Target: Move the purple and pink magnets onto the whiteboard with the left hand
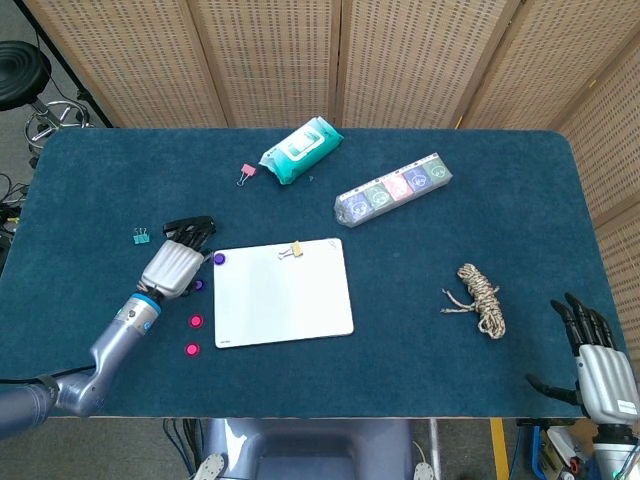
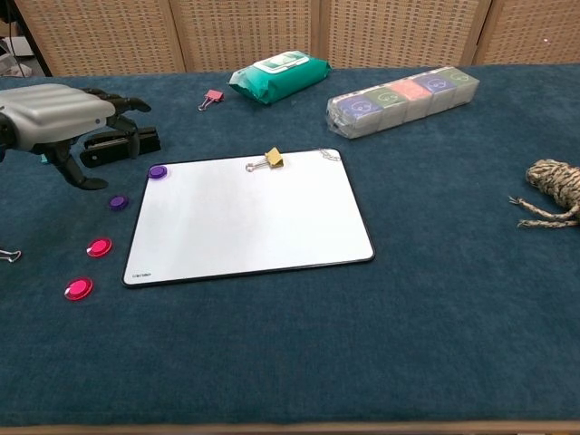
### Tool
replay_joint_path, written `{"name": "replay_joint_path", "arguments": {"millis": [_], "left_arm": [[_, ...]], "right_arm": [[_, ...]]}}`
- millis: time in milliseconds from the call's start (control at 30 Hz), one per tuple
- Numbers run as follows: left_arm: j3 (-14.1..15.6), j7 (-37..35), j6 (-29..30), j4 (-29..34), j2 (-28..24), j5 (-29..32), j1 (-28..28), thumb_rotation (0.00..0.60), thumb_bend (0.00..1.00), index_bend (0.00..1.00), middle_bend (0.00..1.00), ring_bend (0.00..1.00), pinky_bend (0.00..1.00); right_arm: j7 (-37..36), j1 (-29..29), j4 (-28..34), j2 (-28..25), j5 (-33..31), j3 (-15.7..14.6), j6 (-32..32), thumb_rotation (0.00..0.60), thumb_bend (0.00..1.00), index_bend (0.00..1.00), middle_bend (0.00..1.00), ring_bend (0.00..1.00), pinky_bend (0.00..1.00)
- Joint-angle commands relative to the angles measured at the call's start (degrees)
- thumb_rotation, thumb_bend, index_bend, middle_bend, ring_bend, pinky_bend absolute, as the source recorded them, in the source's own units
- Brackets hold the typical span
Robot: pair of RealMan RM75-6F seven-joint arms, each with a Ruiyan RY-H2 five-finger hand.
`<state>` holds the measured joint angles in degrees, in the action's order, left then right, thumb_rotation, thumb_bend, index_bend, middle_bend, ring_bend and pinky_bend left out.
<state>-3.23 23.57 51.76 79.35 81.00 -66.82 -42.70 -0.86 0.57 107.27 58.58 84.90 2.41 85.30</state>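
Done so far: you've got one small round purple magnet (image 2: 158, 171) sitting on the flat white rectangular whiteboard (image 2: 254, 217), right at its top-left corner.
Still to go: the second purple magnet (image 2: 118, 202) lies on the blue cloth just left of the whiteboard, and both round pink magnets (image 2: 99, 246) (image 2: 78, 289) are off its lower-left side. I'd call that about a quarter done.
Left hand (image 2: 56, 118): hanging over the cloth up-left of the whiteboard, fingers apart, nothing in it.
Right hand (image 1: 598, 366): far right of the whiteboard, fingers spread, empty.
Writing: tiny print at the whiteboard's lower-left corner, too small to read. The green wipes pack (image 2: 277, 75) has a label you can't make out either.
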Motion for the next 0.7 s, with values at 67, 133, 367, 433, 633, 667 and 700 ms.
{"name": "replay_joint_path", "arguments": {"millis": [67, 133, 367, 433, 633, 667, 700], "left_arm": [[1.9, -2.8, -0.3, -2.2, 0.2, -2.1, 1.6, 0.600, 0.26, 0.39, 0.00, 0.00, 0.00], [2.0, -3.6, -0.7, -3.0, 0.8, -2.3, 1.8, 0.600, 0.26, 0.39, 0.00, 0.00, 0.00], [2.0, -3.3, -0.6, -6.2, 3.2, -2.9, 2.1, 0.600, 0.26, 0.40, 0.00, 0.00, 0.00], [1.8, -3.0, -0.7, -6.7, 3.9, -2.7, 2.2, 0.600, 0.27, 0.40, 0.00, 0.00, 0.00], [1.5, -2.2, -0.8, -8.3, 5.8, -2.3, 2.4, 0.600, 0.27, 0.41, 0.00, 0.00, 0.00], [1.4, -2.2, -0.9, -8.5, 6.0, -2.3, 2.4, 0.600, 0.27, 0.41, 0.00, 0.00, 0.00], [1.3, -2.1, -0.9, -8.8, 6.2, -2.1, 2.4, 0.600, 0.27, 0.41, 0.00, 0.00, 0.00]], "right_arm": [[0.1, 0.0, 0.0, 0.1, 0.2, -0.2, -0.1, 0.600, 0.00, 0.08, 0.00, 0.00, 0.00], [0.1, -0.1, 0.1, 0.1, 0.4, -0.2, 0.1, 0.600, 0.00, 0.08, 0.00, 0.00, 0.00], [-0.2, -0.2, 0.0, -0.1, 0.4, -0.2, 0.2, 0.600, 0.00, 0.08, 0.00, 0.00, 0.00], [-0.3, -0.1, 0.0, -0.1, 0.4, -0.2, 0.2, 0.600, 0.00, 0.08, 0.00, 0.00, 0.00], [-0.6, -0.2, 0.0, -0.3, 0.3, -0.1, 0.2, 0.600, 0.00, 0.08, 0.00, 0.00, 0.00], [-0.7, -0.2, 0.0, -0.3, 0.3, -0.1, 0.2, 0.600, 0.00, 0.08, 0.00, 0.00, 0.00], [-0.7, -0.2, 0.0, -0.3, 0.3, -0.1, 0.3, 0.600, 0.00, 0.08, 0.00, 0.00, 0.00]]}}
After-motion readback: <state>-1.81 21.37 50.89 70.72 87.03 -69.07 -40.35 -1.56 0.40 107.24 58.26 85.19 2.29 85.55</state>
